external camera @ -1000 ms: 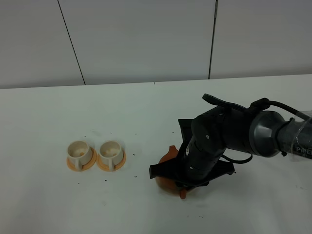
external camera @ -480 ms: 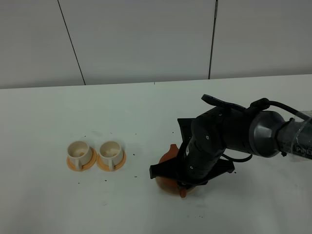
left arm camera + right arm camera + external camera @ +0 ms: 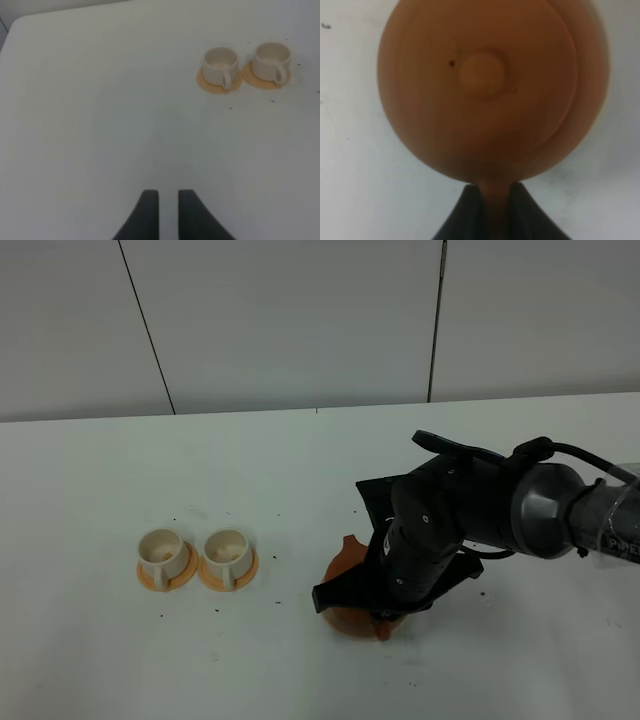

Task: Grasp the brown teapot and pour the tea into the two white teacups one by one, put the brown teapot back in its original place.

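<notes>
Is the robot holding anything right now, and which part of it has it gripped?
The right end effector is closed on the brown teapot, pinching its handle. The left end effector holds nothing.

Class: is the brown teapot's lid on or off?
On. The right wrist view shows the knobbed lid seated on the brown teapot.

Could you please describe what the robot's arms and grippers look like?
The right arm is bulky, with rounded dark grey and black housings, a black cable looping over it and pale lettering too small to read. Both the left gripper and right gripper have slim black tapering fingers.
</notes>
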You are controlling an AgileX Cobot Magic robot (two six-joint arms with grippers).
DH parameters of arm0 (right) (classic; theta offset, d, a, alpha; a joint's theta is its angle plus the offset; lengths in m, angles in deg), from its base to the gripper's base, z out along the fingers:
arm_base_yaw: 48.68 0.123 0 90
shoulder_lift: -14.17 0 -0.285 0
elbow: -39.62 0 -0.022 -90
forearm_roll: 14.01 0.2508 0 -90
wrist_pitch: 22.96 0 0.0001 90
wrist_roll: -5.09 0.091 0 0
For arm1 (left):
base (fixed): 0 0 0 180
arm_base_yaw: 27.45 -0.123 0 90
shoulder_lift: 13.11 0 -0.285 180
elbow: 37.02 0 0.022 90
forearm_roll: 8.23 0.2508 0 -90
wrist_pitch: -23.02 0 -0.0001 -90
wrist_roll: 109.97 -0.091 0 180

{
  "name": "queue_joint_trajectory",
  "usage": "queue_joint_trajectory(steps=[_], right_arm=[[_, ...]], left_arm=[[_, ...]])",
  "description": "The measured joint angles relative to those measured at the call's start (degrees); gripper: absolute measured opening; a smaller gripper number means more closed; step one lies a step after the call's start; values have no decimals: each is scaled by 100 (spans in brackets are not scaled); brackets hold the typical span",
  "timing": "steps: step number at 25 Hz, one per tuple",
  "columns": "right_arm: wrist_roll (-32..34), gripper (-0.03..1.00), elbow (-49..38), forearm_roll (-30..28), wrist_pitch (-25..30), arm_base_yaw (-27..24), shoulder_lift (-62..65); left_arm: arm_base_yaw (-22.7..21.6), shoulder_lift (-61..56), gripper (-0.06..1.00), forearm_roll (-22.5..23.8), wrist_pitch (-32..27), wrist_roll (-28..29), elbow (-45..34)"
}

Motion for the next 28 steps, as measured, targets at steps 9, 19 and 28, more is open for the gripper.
queue_joint_trajectory(steps=[9, 19, 28], right_arm=[[-263, 9, 30, -289, 46, 49, 0], [-387, 9, 36, -594, 143, 169, 296], [-1208, 9, 36, -493, 615, 169, 647]], left_arm=[[0, 0, 18, 0, 0, -10, 0], [0, 0, 20, 0, 0, -10, 0], [0, 0, 20, 0, 0, -10, 0]])
